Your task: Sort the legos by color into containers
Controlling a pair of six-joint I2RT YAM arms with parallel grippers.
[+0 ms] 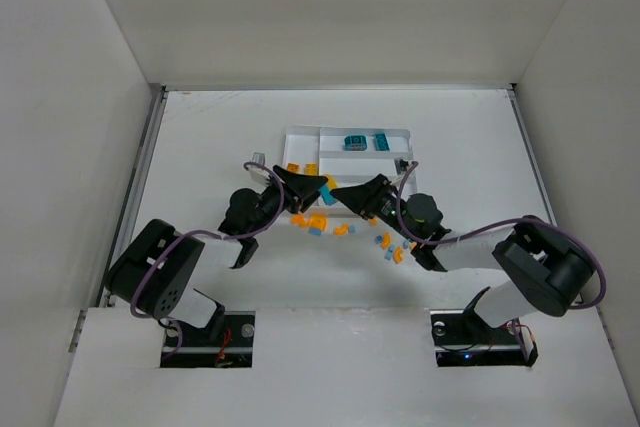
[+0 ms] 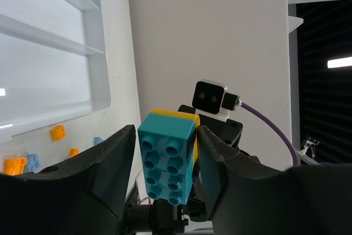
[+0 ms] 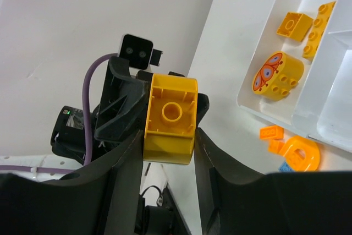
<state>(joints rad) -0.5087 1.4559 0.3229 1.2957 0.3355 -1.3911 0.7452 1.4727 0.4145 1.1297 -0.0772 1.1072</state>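
Teal brick point(image 2: 166, 160) between part-open left fingers point(image 2: 107, 174), yellow brick point(image 3: 169, 119) pinched between right fingers point(image 3: 126, 174)

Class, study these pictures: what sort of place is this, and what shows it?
Probably a robotics lab test cell: two robot arms bolted to a table, plain white walls boxing it in, a white tray and toy bricks for sorting.

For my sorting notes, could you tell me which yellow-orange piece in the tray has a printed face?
The round one, nearest the tray corner; the square brick and the long studded brick beside it look plain.
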